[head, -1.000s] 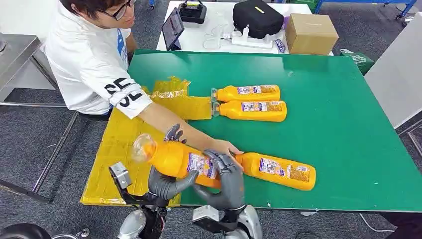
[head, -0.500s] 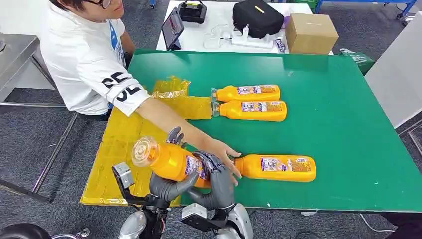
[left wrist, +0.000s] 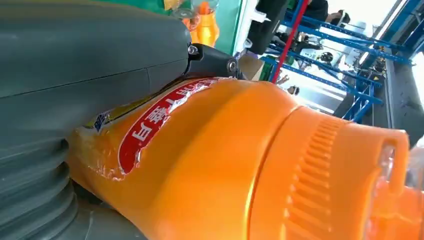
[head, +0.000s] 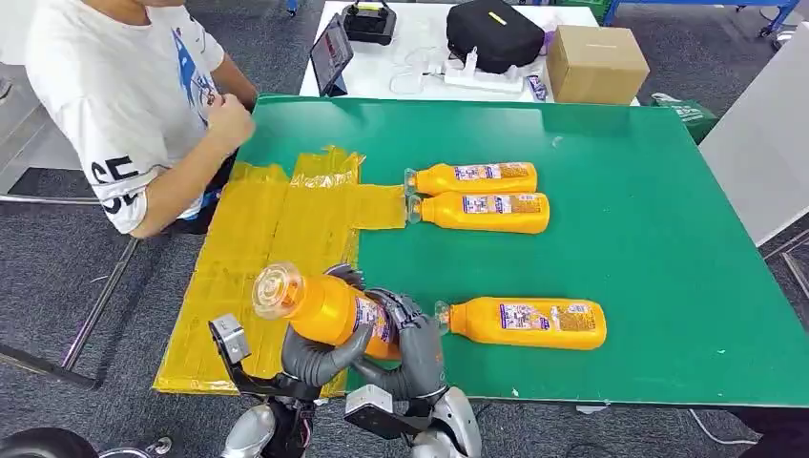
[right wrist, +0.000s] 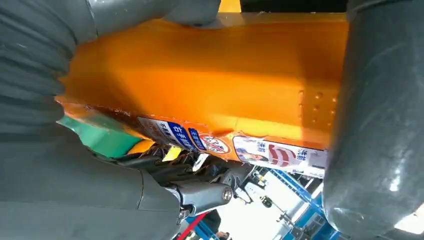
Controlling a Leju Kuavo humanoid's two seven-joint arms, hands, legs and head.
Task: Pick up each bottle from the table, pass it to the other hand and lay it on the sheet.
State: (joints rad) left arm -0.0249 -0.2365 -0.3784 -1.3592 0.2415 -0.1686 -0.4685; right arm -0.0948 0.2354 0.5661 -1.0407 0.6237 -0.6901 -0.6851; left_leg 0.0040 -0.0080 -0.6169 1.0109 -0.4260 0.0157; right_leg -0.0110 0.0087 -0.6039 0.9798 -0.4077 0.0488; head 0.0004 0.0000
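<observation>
Left robot hand (head: 320,355), right robot hand (head: 417,353), both gripping bottle (head: 329,307)

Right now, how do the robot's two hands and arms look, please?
The left hand and the right hand are dark grey, with thick rounded fingers and a ribbed grey cover at the wrist. The forearms below are silver. A small grey box sits beside the left wrist.

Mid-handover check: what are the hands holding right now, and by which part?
One orange bottle, gripped by both at once: the left hand around its body near the shoulder, the right hand around its lower labelled end.
</observation>
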